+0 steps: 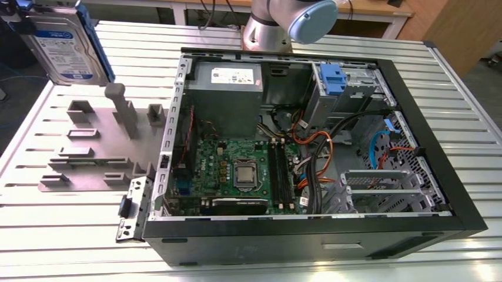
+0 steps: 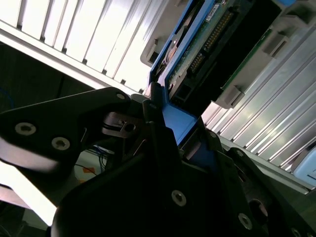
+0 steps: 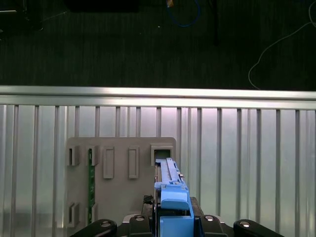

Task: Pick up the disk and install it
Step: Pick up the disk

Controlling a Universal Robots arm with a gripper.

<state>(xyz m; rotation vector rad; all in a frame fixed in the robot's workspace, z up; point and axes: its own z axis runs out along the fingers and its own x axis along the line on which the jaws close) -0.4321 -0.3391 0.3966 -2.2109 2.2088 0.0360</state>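
The disk (image 1: 64,50), silver with a blue-and-white label and blue side rails, hangs upright at the exterior view's upper left, above the grey fixture plate (image 1: 94,147). My gripper (image 3: 173,224) is shut on its upper end, with the black fingers (image 2: 153,118) clamped against a blue rail (image 2: 180,121). In the second wrist view the disk's circuit-board side (image 2: 217,39) shows. In the first wrist view the disk (image 3: 170,190) is seen edge-on, and its far end lines up with an open slot (image 3: 162,152) in the fixture.
An open computer case (image 1: 462,194) lies on the slatted metal table (image 1: 70,229), with a grey power supply (image 1: 227,88), motherboard (image 1: 243,170), cables and a blue-latched drive bay (image 1: 333,79) inside. A green board (image 3: 91,177) stands in another fixture slot. The arm's base (image 1: 274,29) rises behind the case.
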